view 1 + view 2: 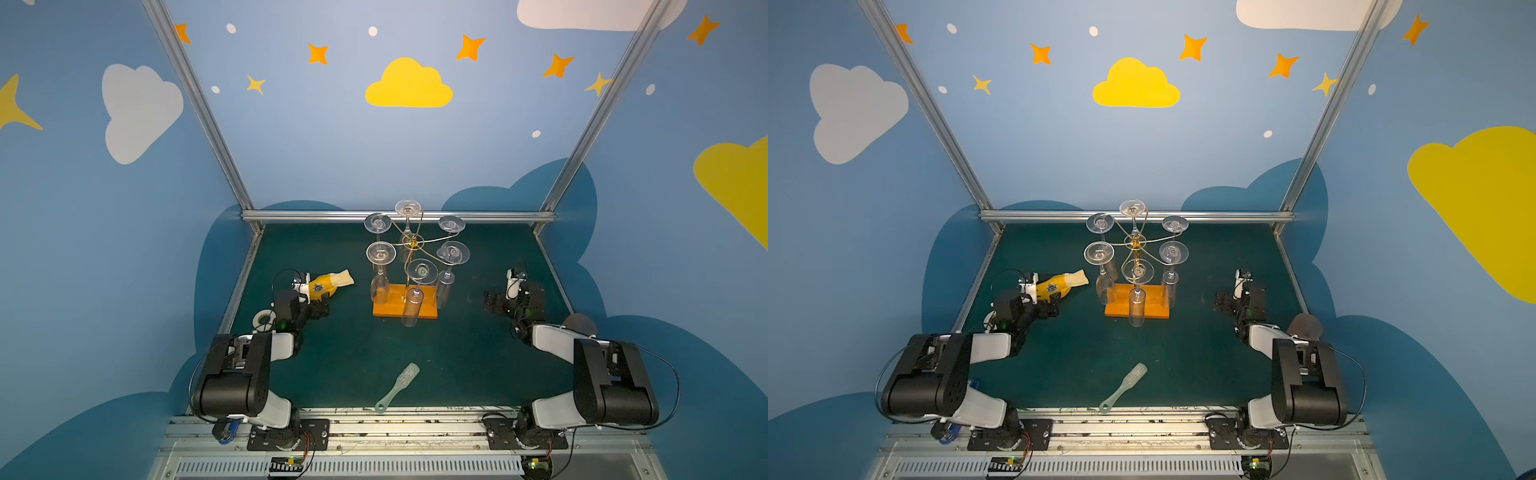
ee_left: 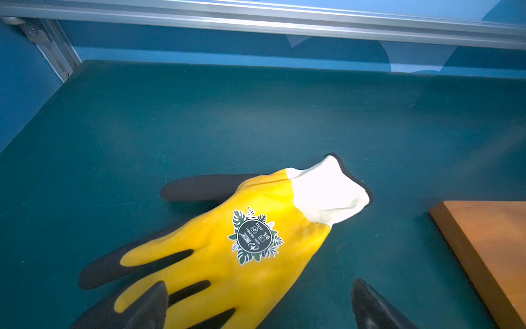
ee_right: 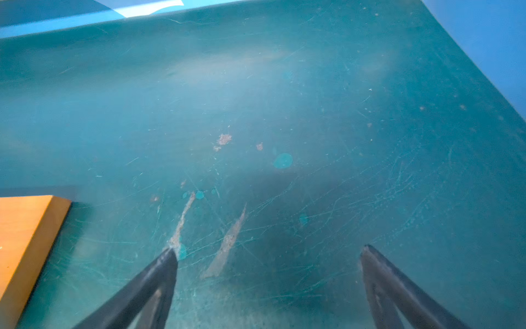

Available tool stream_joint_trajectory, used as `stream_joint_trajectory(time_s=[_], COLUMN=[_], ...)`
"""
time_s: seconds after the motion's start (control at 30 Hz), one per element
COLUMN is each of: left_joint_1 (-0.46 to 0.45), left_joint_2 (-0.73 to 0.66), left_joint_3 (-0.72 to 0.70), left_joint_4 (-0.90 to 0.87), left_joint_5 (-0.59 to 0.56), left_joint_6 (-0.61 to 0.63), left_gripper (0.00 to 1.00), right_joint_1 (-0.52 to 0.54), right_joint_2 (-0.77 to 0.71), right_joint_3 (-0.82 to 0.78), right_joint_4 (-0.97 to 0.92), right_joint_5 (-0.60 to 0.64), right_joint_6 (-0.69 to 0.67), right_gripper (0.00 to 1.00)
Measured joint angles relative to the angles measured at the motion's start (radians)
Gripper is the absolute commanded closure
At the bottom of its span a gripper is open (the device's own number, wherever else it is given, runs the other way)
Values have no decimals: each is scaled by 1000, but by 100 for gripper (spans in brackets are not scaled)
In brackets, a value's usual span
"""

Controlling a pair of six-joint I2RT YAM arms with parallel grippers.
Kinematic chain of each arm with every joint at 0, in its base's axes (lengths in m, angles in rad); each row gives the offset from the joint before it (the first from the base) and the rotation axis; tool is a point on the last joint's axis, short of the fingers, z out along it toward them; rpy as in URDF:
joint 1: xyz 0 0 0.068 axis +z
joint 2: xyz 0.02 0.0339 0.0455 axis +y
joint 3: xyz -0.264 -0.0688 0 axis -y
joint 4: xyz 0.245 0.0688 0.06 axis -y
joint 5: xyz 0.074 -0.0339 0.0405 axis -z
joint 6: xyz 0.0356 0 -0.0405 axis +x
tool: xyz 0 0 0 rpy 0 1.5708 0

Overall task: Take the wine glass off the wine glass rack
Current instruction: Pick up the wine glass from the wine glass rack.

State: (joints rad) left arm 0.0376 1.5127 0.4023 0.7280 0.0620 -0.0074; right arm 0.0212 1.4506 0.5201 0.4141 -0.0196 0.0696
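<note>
Rack (image 1: 390, 310) between left tool (image 2: 259, 286), right tool (image 3: 269, 250)

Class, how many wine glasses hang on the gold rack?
6, all upside down on the wine glass rack: far-left glass, far-middle glass, far-right glass, near-left glass, near-right glass, nearest glass. None appears hidden.

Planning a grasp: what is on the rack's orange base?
Only the gold wire stand stands on the orange base; six wine glasses hang upside down from it. Clear bowls blur parts of the base; rim contact cannot be told.
</note>
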Motion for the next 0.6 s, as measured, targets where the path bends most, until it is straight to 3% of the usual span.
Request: stream_joint_trajectory(time_s=[0.6], left_joint_1=[6], left_joint_2=[0], left_joint_3=[3], left_joint_4=[0], left_joint_5=[-2], left_joint_6=[1], left_gripper=[1], right_joint_1=[-1], right_joint_2=[0], right_joint_3=[0], right_joint_4=[1], right_joint_5=[-5], right_joint_6=[0], right_gripper=[2])
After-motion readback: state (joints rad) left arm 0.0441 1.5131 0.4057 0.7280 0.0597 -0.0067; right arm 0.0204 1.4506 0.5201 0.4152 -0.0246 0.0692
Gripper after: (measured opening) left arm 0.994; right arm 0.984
